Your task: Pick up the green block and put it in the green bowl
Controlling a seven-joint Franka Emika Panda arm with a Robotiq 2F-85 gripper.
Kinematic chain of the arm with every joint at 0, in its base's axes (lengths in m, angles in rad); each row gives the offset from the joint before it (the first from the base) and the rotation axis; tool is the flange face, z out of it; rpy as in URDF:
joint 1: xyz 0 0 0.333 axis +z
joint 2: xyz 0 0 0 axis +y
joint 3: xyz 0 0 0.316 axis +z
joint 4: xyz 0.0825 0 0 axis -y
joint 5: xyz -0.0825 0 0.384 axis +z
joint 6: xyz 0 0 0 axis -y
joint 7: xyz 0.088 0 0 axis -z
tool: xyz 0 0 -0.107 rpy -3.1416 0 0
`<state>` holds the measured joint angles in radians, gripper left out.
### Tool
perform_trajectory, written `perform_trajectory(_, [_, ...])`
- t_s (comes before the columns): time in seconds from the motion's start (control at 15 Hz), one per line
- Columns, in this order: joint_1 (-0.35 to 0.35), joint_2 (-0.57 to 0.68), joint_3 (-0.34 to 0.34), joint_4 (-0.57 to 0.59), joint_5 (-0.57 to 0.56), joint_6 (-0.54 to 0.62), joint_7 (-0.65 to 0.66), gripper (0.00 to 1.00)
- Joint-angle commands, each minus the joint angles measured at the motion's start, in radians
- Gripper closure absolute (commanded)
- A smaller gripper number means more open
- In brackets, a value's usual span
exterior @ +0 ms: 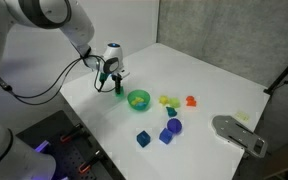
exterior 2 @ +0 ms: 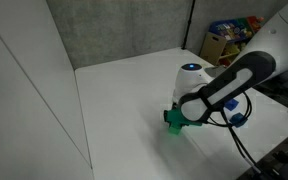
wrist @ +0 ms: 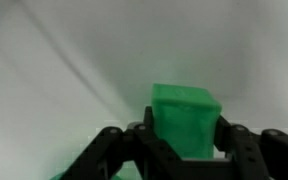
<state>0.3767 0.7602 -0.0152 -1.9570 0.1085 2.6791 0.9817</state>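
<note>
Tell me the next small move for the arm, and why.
Probably carry the green block sideways until it hangs over the green bowl. The wrist view shows the block clamped between the fingers of the gripper. In an exterior view the gripper is beside the bowl, not above it, so releasing here would likely drop the block on the table.

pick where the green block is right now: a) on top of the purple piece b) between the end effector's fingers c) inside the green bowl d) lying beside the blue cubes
b: in the wrist view the green block sits between the fingers of the end effector; the green bowl stands apart in an exterior view.
</note>
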Motion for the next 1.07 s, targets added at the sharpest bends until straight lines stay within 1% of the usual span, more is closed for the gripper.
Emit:
perform_trajectory(0.0, [-0.022,-0.089,0.013,0.013,0.003,-0.107,-0.025,0.73])
perform_trajectory(0.2, [-0.026,-0.138,-0.007,0.049,-0.028,-0.223,-0.019,0.73])
perform_trajectory(0.33, [-0.032,-0.151,-0.032,0.086,-0.063,-0.27,-0.007,0.73])
perform_trajectory(0.67, [-0.076,-0.128,-0.096,0.168,-0.147,-0.3,0.005,0.73])
perform_trajectory(1.0, [-0.115,-0.134,-0.129,0.151,-0.183,-0.292,0.013,0.73])
